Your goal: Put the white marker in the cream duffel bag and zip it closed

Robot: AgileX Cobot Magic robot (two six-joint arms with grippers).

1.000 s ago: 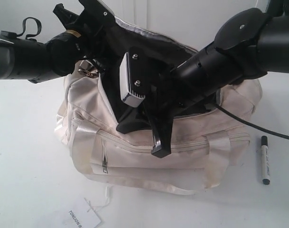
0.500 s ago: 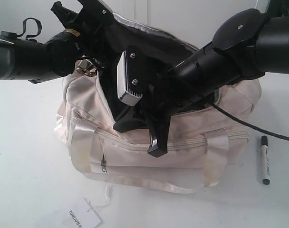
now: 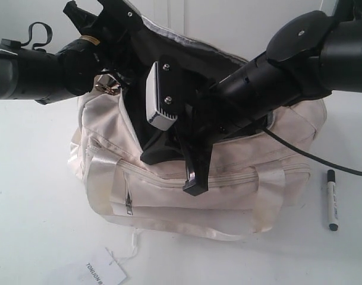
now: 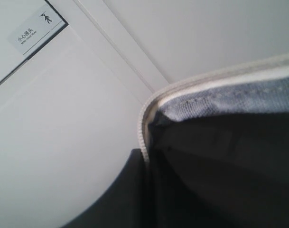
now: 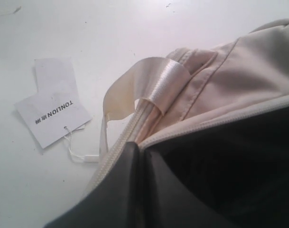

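Two arms are engaged on the cream duffel bag (image 3: pixel 228 190), which sits on the white table (image 3: pixel 26 208). Its top zipper is undone and the black lining (image 3: pixel 175 50) is exposed.

Left gripper (image 3: pixel 124 19): positioned at the far rim of the opening and clenched on it. That rim stands lifted above the body of the bag. The left wrist view shows the zipper tape (image 4: pixel 145 128) and lining running straight into the dark fingers.

Right gripper (image 3: pixel 194 178): reaches across the opening and points down over the near side. Its jaws are clamped together on the near rim at the zipper edge. The right wrist view shows that edge entering the fingers, with a shiny strap loop (image 5: pixel 165 85) just beyond.

White marker (image 3: pixel 331 200): lies flat on the table to the right of the bag, near its end but not touching it. It is outside the bag, with its black cap toward the far side. Neither gripper is near it.

Other items noted:
- A gold chain pull (image 3: pixel 106 88) hangs at the left end of the top zipper, just under the left arm.
- A paper tag (image 3: pixel 103 272) printed TONLION lies on the table in front of the bag, with a thin string attached.
- A black cable (image 3: pixel 311 157) trails from the right arm across the table, beyond the marker.
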